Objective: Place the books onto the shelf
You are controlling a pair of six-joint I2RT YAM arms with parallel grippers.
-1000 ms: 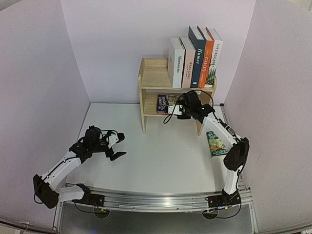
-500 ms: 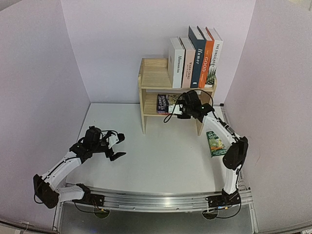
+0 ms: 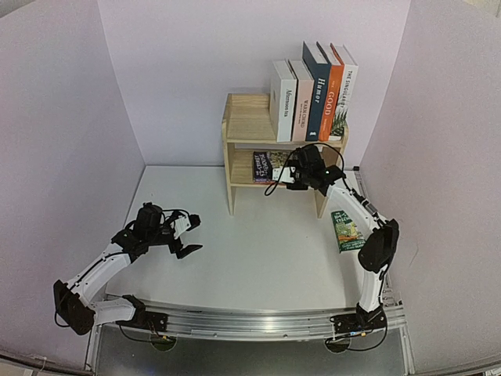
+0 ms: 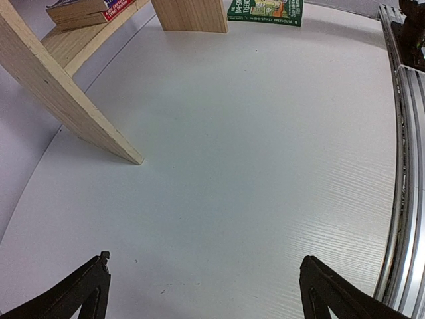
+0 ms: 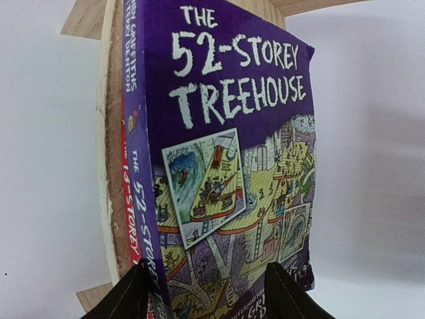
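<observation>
The left gripper (image 3: pixel 192 235) hangs wide and empty over the counter (image 3: pixel 258 258). The green Treehouse paperback (image 3: pixel 346 230), not yet shelved, lies at the counter's right edge, its long axis running near to far. The right arm is nearer to it. The right gripper (image 5: pixel 207 294), jaws partly apart and clasping nothing, faces the purple Treehouse book (image 5: pixel 226 133) on the lower tier of the shelf (image 3: pixel 232 168), so the green book lies behind it.

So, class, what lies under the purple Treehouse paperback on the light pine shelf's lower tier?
A red-spined paperback, resting on the pine shelf. Its cover is hidden.
</observation>
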